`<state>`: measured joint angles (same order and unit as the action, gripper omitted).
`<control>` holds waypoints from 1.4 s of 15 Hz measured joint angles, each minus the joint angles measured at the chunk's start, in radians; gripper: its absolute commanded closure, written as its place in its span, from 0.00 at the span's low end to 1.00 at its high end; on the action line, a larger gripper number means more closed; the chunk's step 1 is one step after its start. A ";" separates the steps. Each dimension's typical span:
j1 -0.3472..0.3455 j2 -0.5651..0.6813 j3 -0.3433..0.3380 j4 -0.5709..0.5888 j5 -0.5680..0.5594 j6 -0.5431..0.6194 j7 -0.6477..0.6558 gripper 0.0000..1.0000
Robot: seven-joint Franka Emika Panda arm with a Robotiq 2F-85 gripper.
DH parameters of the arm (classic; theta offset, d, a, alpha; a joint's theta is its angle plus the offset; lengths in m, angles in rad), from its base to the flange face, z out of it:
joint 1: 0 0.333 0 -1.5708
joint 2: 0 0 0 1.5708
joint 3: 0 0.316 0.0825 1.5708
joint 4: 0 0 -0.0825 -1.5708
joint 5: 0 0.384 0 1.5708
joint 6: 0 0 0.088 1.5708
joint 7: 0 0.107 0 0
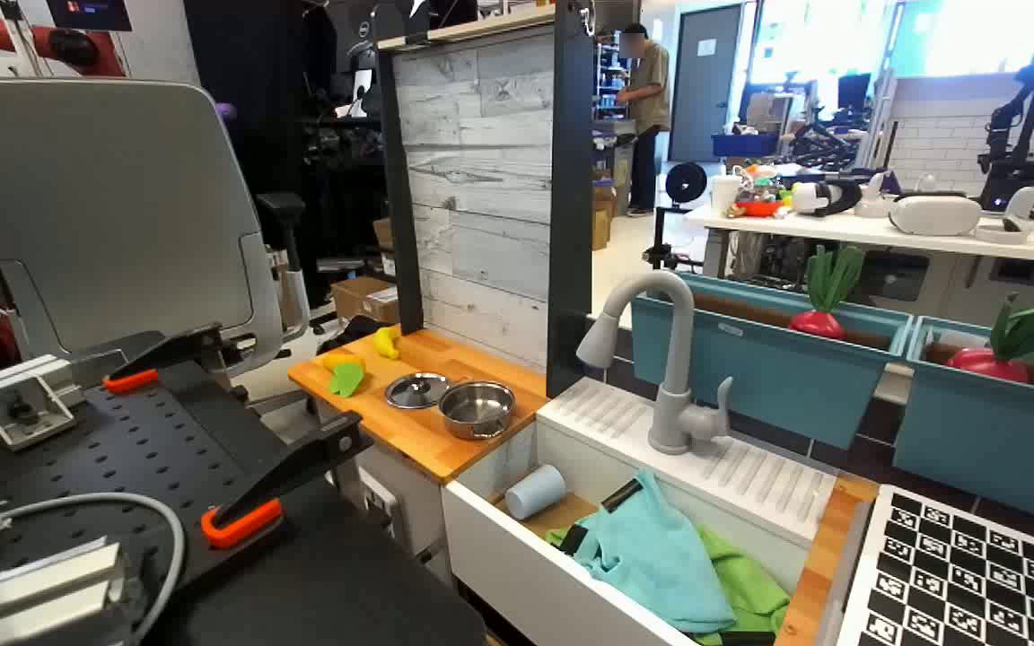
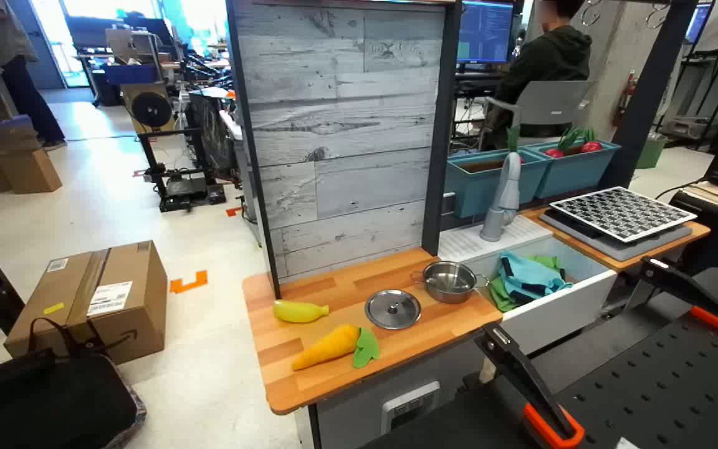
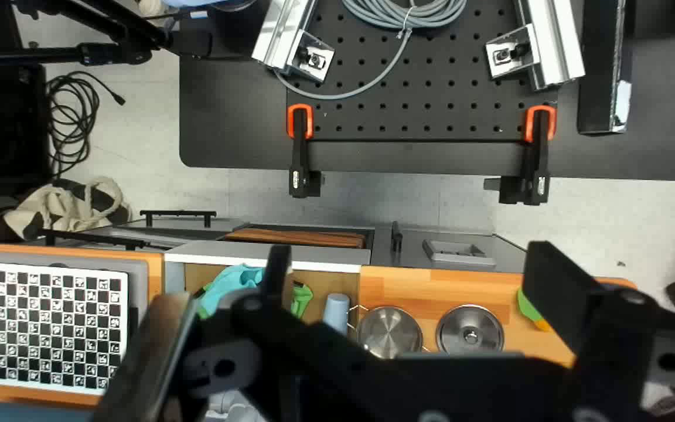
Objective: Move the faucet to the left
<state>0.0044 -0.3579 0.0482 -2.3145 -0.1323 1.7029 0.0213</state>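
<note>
In the wrist view, the gripper [image 3: 413, 272] reaches in from six o'clock, its dark body spread along the lower edge and partly out of focus. The fingers [image 3: 560, 293] stand wide apart, a broad gap between them. One rises between seven and eight o'clock, looking narrow, its tip toward twelve. Its partner sits near four o'clock, showing a broad, flat black face that slants up toward eleven. Lower down and farther out from each, a greyish link [image 3: 201, 364] carries a round hole.
</note>
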 measured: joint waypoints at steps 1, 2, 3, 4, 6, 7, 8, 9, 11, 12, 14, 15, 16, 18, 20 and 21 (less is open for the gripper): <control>0.000 0.000 0.000 0.000 0.000 0.000 0.000 0.00; 0.000 0.000 0.000 0.000 0.000 0.001 0.000 0.00; 0.000 0.000 0.000 0.000 0.000 0.001 0.000 0.00; 0.000 0.000 0.000 0.000 0.000 0.001 0.000 0.00; 0.000 0.000 0.000 0.000 0.000 0.001 0.000 0.00; 0.000 0.000 0.000 0.000 0.000 0.001 0.000 0.00; 0.000 0.001 0.000 0.000 0.000 0.003 0.004 0.00; 0.000 0.003 -0.001 -0.003 0.004 0.021 0.023 0.00; 0.000 0.024 -0.005 -0.013 0.003 0.084 0.065 0.00; -0.001 0.049 -0.009 -0.016 0.003 0.119 0.084 0.00; -0.006 0.118 -0.023 -0.015 0.003 0.190 0.103 0.00; -0.011 0.160 -0.034 -0.013 0.003 0.227 0.104 0.00; -0.017 0.204 -0.045 -0.008 0.003 0.262 0.103 0.00; -0.032 0.298 -0.071 0.012 0.009 0.335 0.099 0.00; -0.047 0.390 -0.096 0.037 0.038 0.420 0.085 0.00; -0.056 0.434 -0.105 0.049 0.060 0.466 0.077 0.00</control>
<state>-0.0513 0.0759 -0.0566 -2.2655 -0.0721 2.1687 0.0981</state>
